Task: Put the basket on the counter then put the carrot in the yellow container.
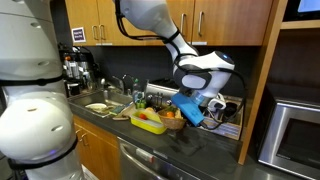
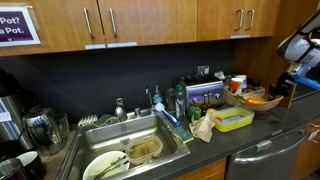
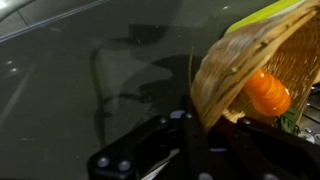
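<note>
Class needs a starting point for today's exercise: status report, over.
Fingers at rim of round tan woven wicker basket, grip unclear. Small orange carrot inside basket. Shallow yellow-green plastic tub close beside.

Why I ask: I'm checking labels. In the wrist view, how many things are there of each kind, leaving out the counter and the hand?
Basket, wicker: 1
Carrot, lying inside it: 1
Yellow container, only an edge showing: 1
Total: 3
</note>
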### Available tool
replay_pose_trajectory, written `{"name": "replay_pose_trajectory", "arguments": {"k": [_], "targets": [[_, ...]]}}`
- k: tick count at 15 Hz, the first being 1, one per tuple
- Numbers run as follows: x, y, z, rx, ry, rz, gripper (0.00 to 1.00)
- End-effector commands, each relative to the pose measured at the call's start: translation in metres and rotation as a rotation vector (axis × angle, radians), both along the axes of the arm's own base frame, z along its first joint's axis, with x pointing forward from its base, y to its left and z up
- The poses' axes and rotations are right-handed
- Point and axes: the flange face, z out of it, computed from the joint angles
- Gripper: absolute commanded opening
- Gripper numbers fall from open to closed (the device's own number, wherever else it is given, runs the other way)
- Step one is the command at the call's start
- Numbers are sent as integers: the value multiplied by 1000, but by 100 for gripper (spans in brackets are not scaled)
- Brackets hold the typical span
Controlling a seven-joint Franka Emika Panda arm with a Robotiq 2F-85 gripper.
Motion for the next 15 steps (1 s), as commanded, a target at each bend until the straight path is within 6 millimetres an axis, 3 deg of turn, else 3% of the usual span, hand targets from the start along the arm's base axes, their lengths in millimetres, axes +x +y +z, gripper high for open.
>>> {"name": "replay_pose_trajectory", "arguments": {"k": [1, 15], "targets": [[-4, 15, 10, -16, -15, -24, 1], [-22, 18, 18, -117, -53, -183, 1]]}}
